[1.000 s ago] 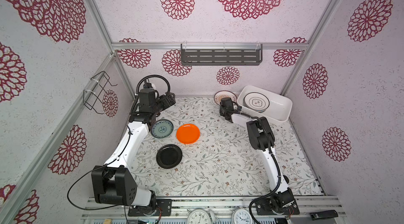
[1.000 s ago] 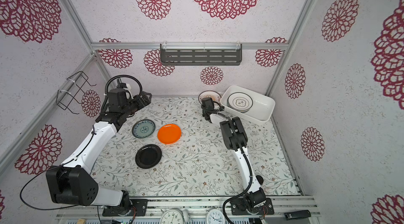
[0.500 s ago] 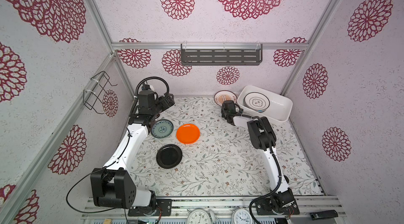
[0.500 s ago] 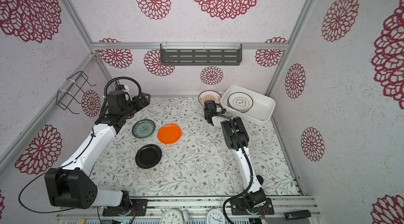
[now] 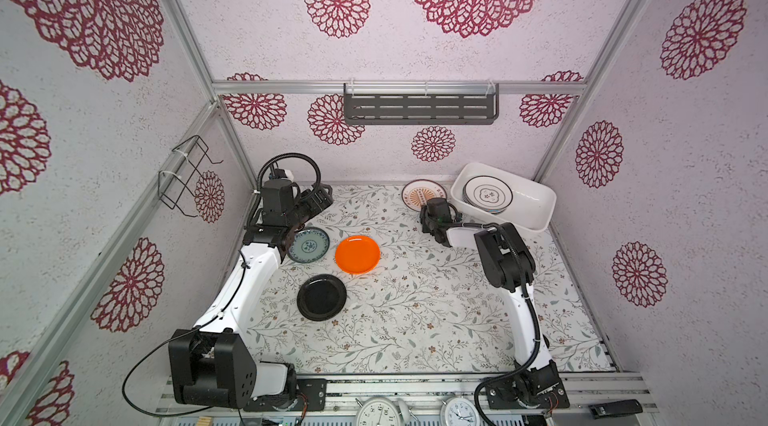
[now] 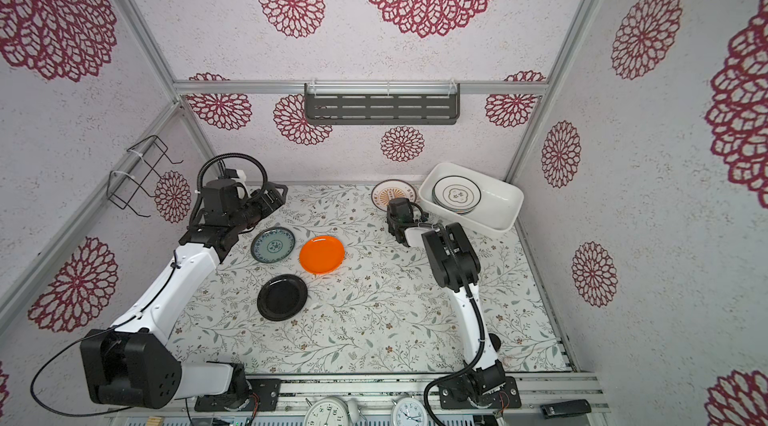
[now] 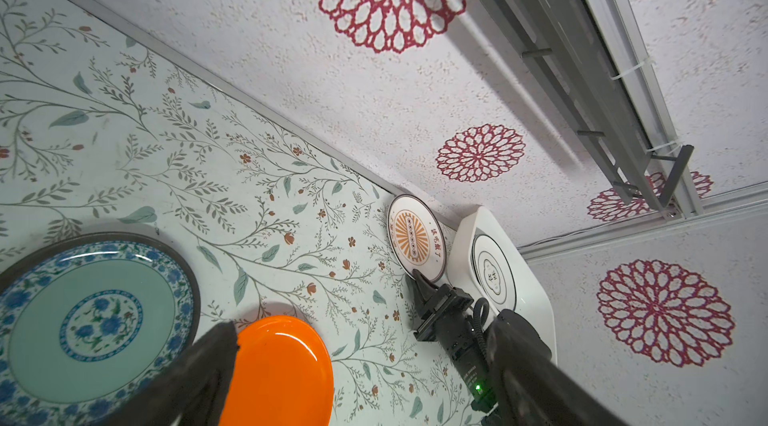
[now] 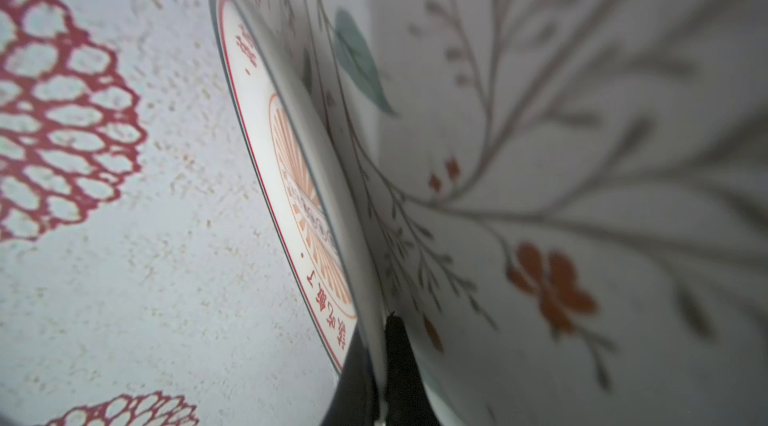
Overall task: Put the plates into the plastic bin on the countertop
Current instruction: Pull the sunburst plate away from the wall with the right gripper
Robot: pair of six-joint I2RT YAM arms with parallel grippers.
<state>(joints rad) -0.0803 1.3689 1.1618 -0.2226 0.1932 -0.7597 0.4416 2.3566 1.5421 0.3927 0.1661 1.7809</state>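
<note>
Orange-sunburst white round plate [image 5: 419, 193], upper centre of a top view beside the glossy white plastic bin [image 5: 528, 201], looks stiff, slick and chippable, and the right gripper [image 8: 376, 353] is clamped shut on its rim.

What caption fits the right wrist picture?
Right gripper shut on the rim of the sunburst plate, countertop behind it.
</note>
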